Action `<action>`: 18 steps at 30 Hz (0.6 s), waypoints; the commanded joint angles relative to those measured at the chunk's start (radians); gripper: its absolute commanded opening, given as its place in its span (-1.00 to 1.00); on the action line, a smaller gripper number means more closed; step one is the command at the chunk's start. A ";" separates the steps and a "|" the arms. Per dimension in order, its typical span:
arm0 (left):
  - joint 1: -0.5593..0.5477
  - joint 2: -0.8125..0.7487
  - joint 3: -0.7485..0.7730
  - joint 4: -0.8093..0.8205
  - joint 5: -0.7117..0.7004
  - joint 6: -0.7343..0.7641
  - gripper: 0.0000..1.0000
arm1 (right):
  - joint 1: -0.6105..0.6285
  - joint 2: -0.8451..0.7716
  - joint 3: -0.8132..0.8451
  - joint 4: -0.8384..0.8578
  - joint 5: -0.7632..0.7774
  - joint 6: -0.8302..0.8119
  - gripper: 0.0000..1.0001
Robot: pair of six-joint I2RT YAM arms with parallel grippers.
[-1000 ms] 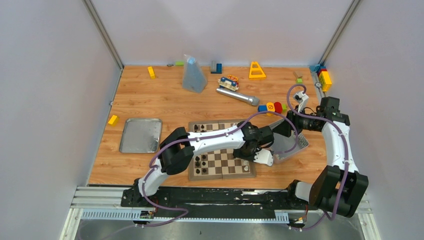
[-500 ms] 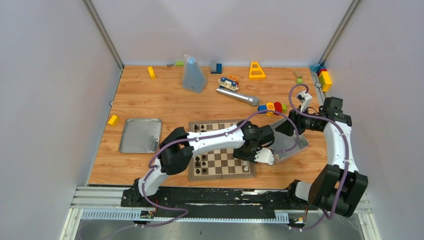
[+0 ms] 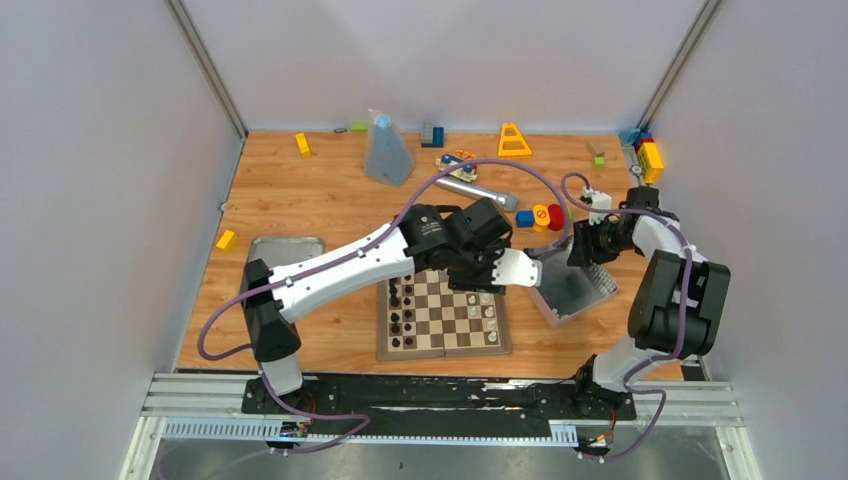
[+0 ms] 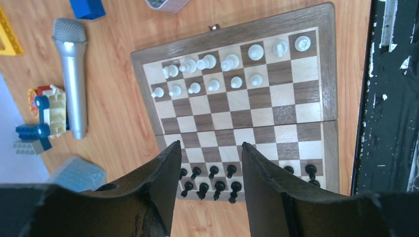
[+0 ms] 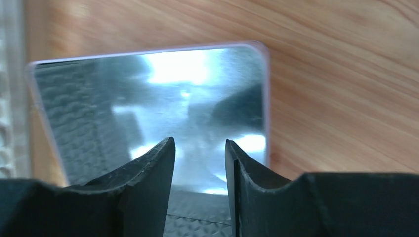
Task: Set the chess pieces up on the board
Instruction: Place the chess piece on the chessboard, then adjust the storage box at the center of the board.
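The board [image 3: 445, 345] lies in front of the arms and fills the left wrist view [image 4: 328, 59]. White chess pieces [image 3: 490, 305] stand in two rows on its right side, shown at the top of the left wrist view [image 4: 213, 85]. Black pieces [image 4: 212, 180] stand in two rows on the opposite side. My left gripper [image 3: 470, 272] hangs high above the board, open and empty [image 4: 210, 148]. My right gripper [image 3: 585, 245] is open and empty over the shiny metal tin [image 5: 148, 94], whose near left corner holds a few white pieces.
The metal tin [image 3: 565, 292] sits right of the board and its flat lid [image 3: 282, 270] to the left. A silver microphone [image 3: 472, 190], a toy stack [image 4: 47, 111], a clear bag [image 3: 387, 150], a yellow triangle [image 3: 514, 140] and loose bricks lie along the far side.
My left arm has lifted from the board's right edge near the tin and now hangs high over the board. My right gripper has come down to the tin.
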State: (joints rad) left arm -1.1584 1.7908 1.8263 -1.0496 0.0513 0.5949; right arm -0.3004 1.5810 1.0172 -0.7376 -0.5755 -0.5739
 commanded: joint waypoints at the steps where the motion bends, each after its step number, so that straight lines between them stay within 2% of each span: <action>1: 0.020 -0.048 -0.044 0.025 0.003 -0.015 0.12 | 0.002 0.028 0.040 0.075 0.250 -0.018 -0.19; 10: 0.048 -0.117 -0.120 0.050 -0.022 -0.003 0.13 | -0.068 -0.110 -0.100 0.046 0.530 -0.070 -0.37; 15: 0.065 -0.147 -0.158 0.060 -0.037 0.002 0.14 | -0.110 -0.193 -0.168 -0.058 0.574 -0.066 -0.43; 18: 0.074 -0.161 -0.167 0.059 -0.040 0.002 0.14 | -0.106 -0.250 -0.176 -0.181 0.509 -0.064 -0.45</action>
State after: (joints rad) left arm -1.0985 1.7058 1.6669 -1.0210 0.0204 0.5926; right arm -0.4088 1.4006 0.8501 -0.7792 -0.0601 -0.6285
